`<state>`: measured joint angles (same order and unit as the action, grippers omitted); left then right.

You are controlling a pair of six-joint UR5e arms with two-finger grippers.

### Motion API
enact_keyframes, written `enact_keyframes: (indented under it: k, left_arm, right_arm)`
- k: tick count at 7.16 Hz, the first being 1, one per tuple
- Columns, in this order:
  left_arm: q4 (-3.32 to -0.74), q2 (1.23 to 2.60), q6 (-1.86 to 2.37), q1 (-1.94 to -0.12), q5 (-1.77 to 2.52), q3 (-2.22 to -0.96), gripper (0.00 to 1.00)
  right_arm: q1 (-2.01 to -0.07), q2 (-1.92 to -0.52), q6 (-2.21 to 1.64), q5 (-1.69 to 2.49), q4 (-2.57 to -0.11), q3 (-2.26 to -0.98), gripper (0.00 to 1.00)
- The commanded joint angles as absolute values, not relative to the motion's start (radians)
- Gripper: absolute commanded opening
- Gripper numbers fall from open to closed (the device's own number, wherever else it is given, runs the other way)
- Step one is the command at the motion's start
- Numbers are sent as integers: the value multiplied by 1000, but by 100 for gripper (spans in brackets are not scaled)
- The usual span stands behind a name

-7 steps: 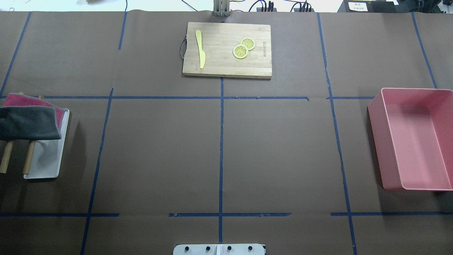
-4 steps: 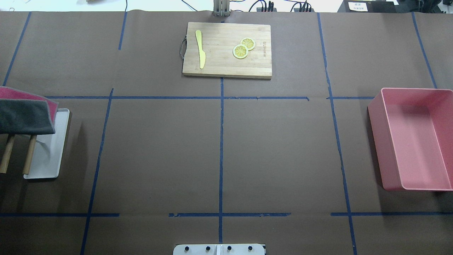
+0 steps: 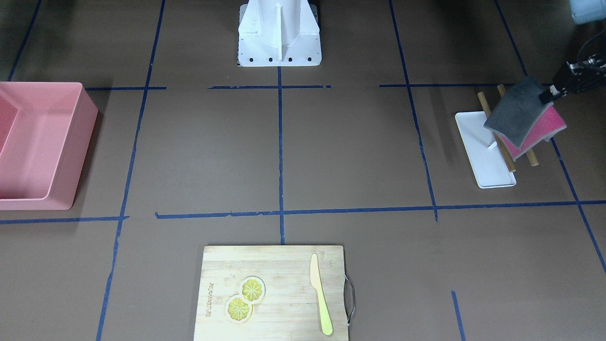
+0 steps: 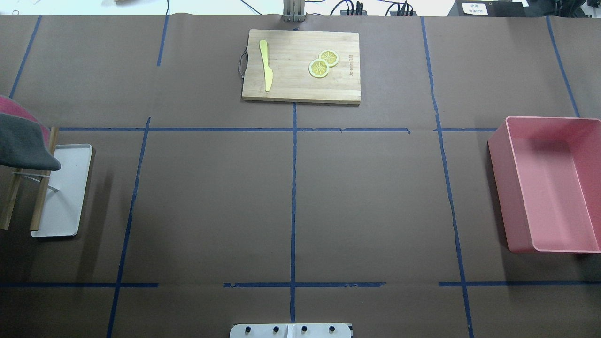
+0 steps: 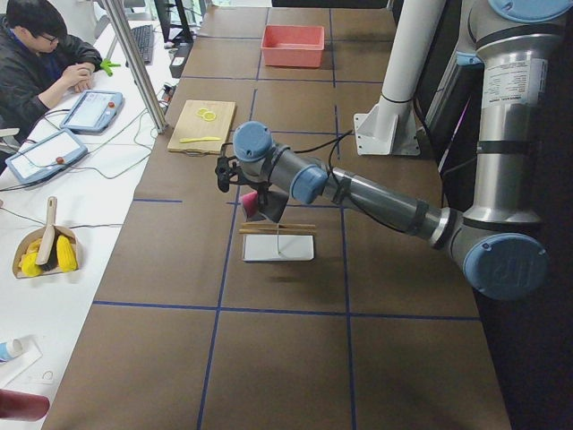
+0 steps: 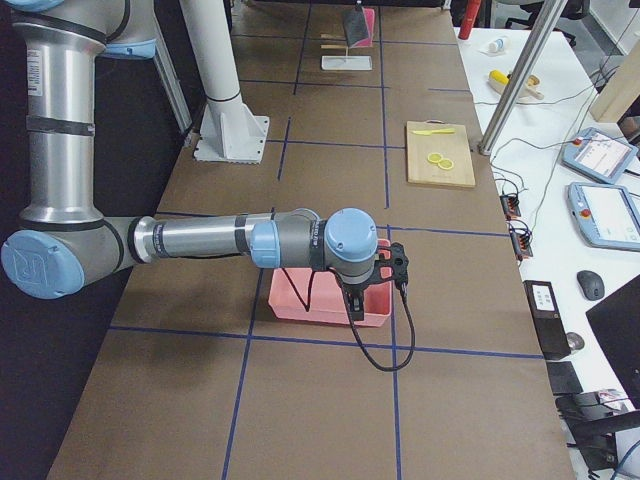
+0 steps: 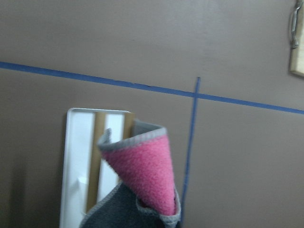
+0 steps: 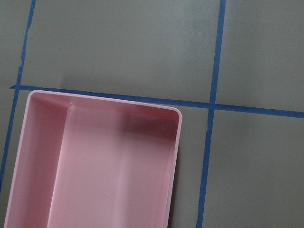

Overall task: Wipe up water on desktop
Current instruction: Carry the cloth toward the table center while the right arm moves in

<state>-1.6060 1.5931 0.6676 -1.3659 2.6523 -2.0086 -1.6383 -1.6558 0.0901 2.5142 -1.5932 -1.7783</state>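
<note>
The desktop [image 4: 211, 202] is dark brown with blue tape lines; I can make out no water on it. My left gripper [image 3: 548, 96] is shut on a corner of a grey and pink cloth [image 3: 518, 113], which hangs in the air above a white tray [image 3: 483, 151] and two wooden rods [image 3: 506, 156]. The overhead view shows only the cloth [image 4: 23, 145], at the left edge. In the left wrist view the cloth [image 7: 142, 171] droops over the tray [image 7: 76, 161]. My right gripper [image 6: 352, 300] hovers over a pink bin [image 6: 330, 305]; I cannot tell whether it is open or shut.
A bamboo cutting board [image 4: 300, 65] with a yellow knife [image 4: 266, 65] and two lemon slices [image 4: 323, 63] lies at the far middle. The pink bin [image 4: 549, 188] stands at the right. A person [image 5: 45, 63] sits beyond the far table edge.
The cloth has risen off the rods and moved left, towards the edge of the overhead view, uncovering more of the tray and rods. Nothing else on the table has moved.
</note>
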Motion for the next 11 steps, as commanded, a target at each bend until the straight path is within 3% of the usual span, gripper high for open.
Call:
enact_keyframes:
  k: [1, 3, 6, 8, 11]
  left_arm:
    - [-1430, 1730, 736, -1361, 2640, -2053, 1]
    - [-1430, 1842, 955, -1307, 2626, -2037, 0]
    - [-1428, 1992, 1260, -1212, 2540, -2014, 0]
    - [-1428, 2048, 1363, -1146, 2458, -2005, 0]
    - [-1436, 2170, 1572, -1039, 2364, -1967, 0]
  right_arm:
    - [-1637, -1649, 52, 2514, -1551, -1789, 100]
    - [-1559, -1499, -131, 2511, -1511, -1805, 100]
    - [-1371, -1450, -370, 2359, -1483, -2050, 99]
    - [-1159, -1275, -673, 2193, -1391, -2066, 99]
    - [-939, -1232, -837, 2000, -1196, -2057, 99]
